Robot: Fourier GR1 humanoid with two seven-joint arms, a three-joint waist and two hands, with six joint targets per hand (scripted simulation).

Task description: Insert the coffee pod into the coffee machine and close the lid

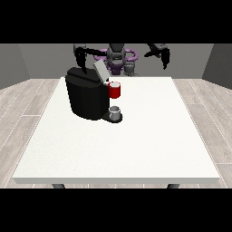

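A large white counter (136, 149) fills the middle of the room, its near edge showing a thin pale side. Two dark legs (58, 186) show under its near corners. The floor (22, 108) is light wood-look planks with grey seams, running out past the counter's left and right edges. Plain grey walls (41, 59) stand behind, darker toward the left and right corners. Light is even.

Illumination is even and bright; my worktop (136, 149) reads white without glare. Shadows are faint. No edge distortion.
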